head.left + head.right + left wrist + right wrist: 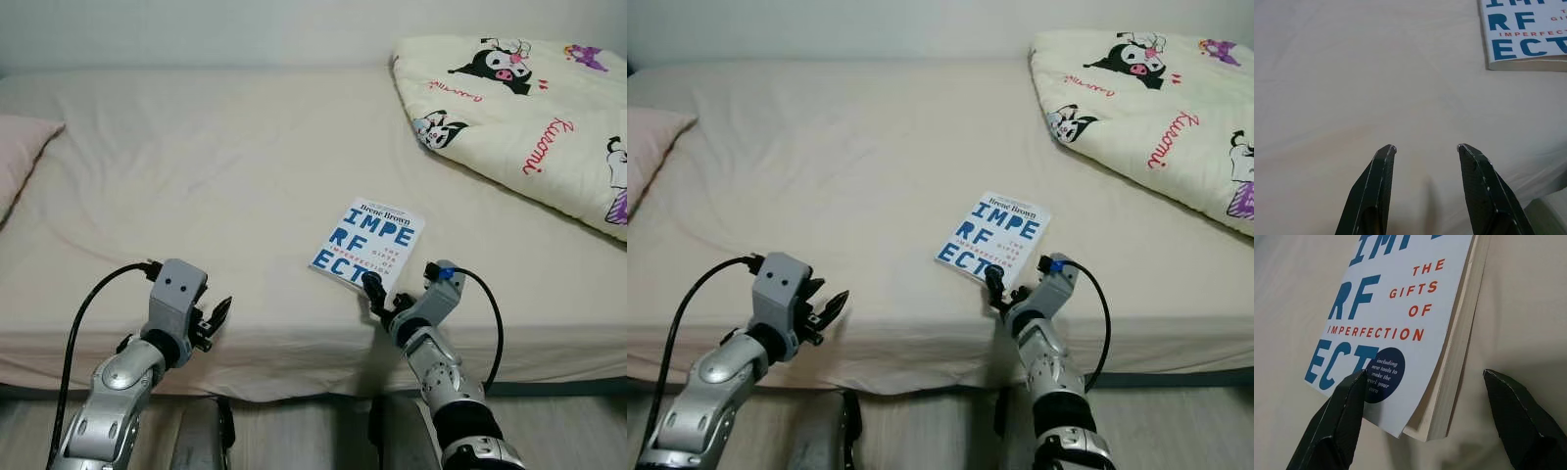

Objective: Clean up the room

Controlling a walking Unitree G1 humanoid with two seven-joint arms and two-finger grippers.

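Note:
A white paperback book with blue and red lettering lies flat on the beige bed, near its front edge. My right gripper is open at the book's near corner; one finger rests over the cover's dark sticker, the other stands beside the page edge. My left gripper hovers open over bare sheet near the bed's front edge, well left of the book, with nothing between its fingers.
A cream quilt with cartoon prints is bunched at the bed's back right. A pink pillow lies at the left edge. A wall runs behind the bed. Wooden floor shows below the mattress front.

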